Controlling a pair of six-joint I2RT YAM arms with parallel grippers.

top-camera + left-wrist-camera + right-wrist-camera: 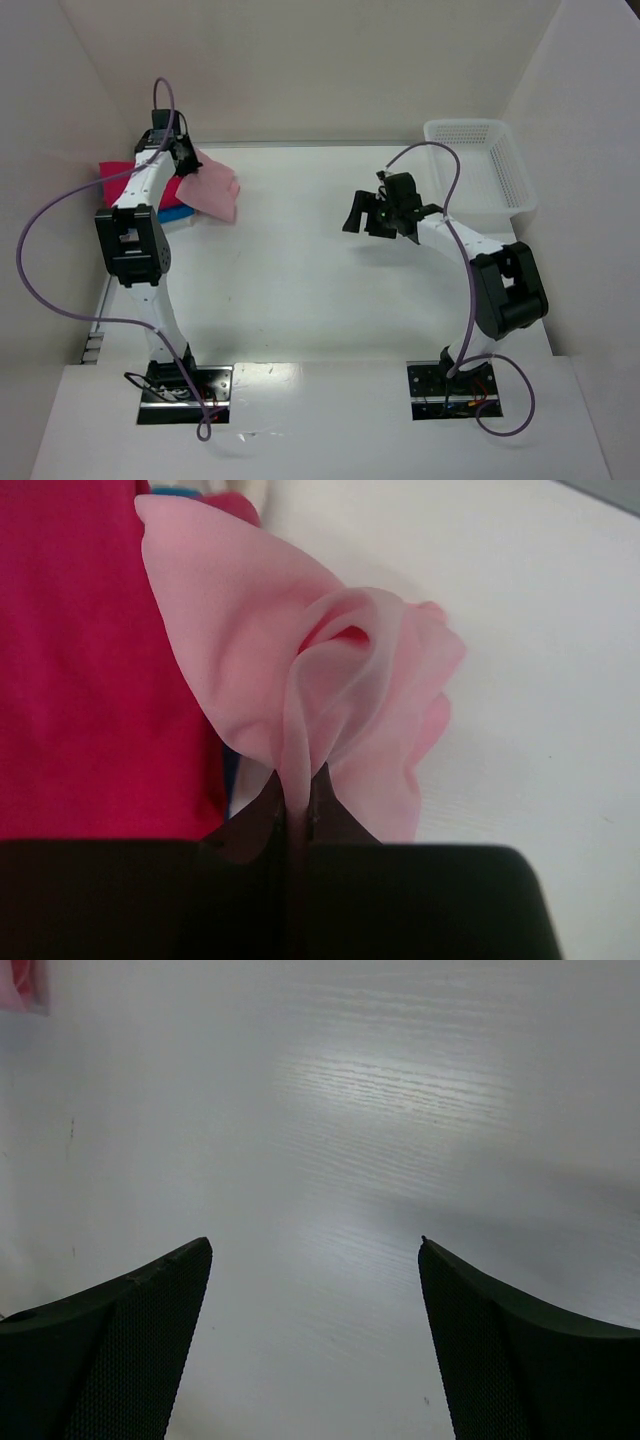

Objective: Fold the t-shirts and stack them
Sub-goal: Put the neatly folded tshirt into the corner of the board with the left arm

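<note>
The light pink t-shirt (215,186) hangs from my left gripper at the far left of the table, partly over the folded magenta t-shirt (118,172), with the blue t-shirt (176,212) showing under them. My left gripper (183,152) is shut on a fold of the light pink shirt (300,670); the magenta shirt (80,660) fills the left of that view. My right gripper (362,213) hangs open and empty over the middle of the table, its fingers (120,1350) wide apart over bare white surface.
A white mesh basket (490,170) stands at the far right of the table. White walls close the back and both sides. The arm bases (185,385) sit at the near edge.
</note>
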